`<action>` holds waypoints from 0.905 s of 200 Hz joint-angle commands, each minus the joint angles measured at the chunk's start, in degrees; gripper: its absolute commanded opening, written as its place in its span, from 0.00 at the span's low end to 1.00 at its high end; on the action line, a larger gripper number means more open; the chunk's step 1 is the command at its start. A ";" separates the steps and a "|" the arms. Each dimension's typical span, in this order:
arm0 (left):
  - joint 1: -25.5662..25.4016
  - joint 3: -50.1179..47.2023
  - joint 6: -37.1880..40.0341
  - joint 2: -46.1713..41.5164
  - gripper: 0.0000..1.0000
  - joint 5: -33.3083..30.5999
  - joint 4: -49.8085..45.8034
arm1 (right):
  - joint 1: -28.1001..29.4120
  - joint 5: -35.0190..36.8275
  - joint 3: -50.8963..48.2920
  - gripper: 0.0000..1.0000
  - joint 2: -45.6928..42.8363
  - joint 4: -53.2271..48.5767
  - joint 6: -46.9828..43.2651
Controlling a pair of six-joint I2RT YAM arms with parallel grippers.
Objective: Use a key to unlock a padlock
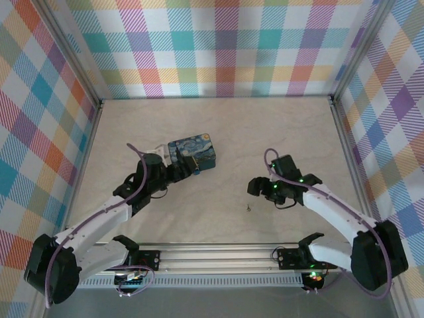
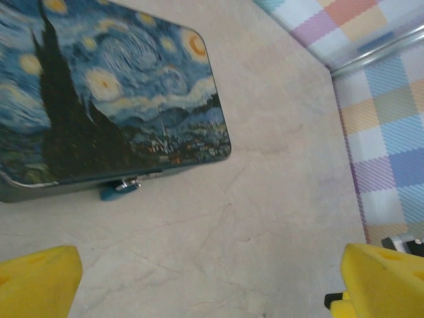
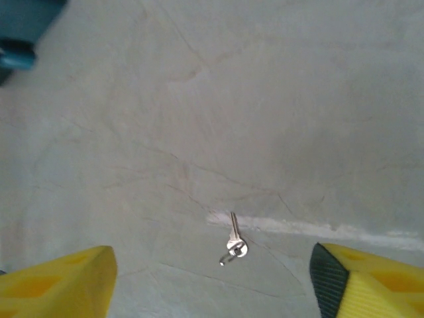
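Observation:
The tiny blue padlock (image 2: 119,189) hangs at the front edge of the Starry Night tin (image 2: 112,93), its silvery shackle through the tin's clasp. My left gripper (image 2: 212,291) stands open just short of it, with bare table between its yellow fingers (image 2: 36,281). From above, that gripper (image 1: 188,167) sits at the near side of the tin (image 1: 193,151). The small silvery key (image 3: 234,240) lies flat on the table with a little ring through its head. My right gripper (image 3: 212,291) hovers open over it, touching nothing. In the top view the key (image 1: 249,207) lies just below and left of the right gripper (image 1: 254,187).
The marble-patterned table (image 1: 291,132) is walled by plaid panels on three sides, with metal corner posts (image 2: 377,56). A rail with the arm bases (image 1: 218,255) runs along the near edge. The padlock's blue body (image 3: 16,56) shows at the far left of the right wrist view.

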 commanded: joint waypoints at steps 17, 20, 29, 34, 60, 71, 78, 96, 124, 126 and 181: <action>-3.80 2.34 -1.58 4.32 1.00 -3.01 3.61 | 5.28 3.10 2.06 0.63 7.26 -3.45 2.27; -4.00 2.50 -1.51 4.51 1.00 -3.11 3.62 | 5.48 3.20 2.15 0.63 7.58 -3.50 2.26; -4.49 2.96 -1.39 5.10 1.00 -3.36 3.71 | 6.63 3.97 2.86 0.60 8.98 -3.55 2.03; -4.73 3.13 -1.25 5.43 1.00 -3.47 3.71 | 7.37 4.58 3.24 0.59 9.76 -3.71 1.79; -5.39 3.49 -1.32 6.08 1.00 -3.81 3.82 | 10.52 7.71 5.79 0.54 13.19 -5.77 0.61; -5.59 3.44 -1.28 5.95 1.00 -4.14 3.75 | 11.38 8.72 6.54 0.51 14.44 -6.39 0.33; -5.66 3.40 -1.30 5.91 1.00 -4.33 3.71 | 11.89 9.16 6.94 0.49 15.17 -6.70 0.23; -5.75 3.44 -1.17 5.75 1.00 -4.62 3.47 | 12.88 9.68 7.76 0.46 16.55 -7.04 0.05; -5.82 3.34 -1.08 5.62 1.00 -4.81 3.18 | 14.09 10.22 8.81 0.41 18.31 -7.43 0.05; -5.84 3.35 -1.11 5.64 1.00 -4.80 3.18 | 14.17 10.28 8.85 0.41 18.41 -7.47 0.10; -5.84 3.34 -1.13 5.16 1.00 -5.32 2.48 | 15.49 11.01 10.27 0.37 20.87 -8.37 0.48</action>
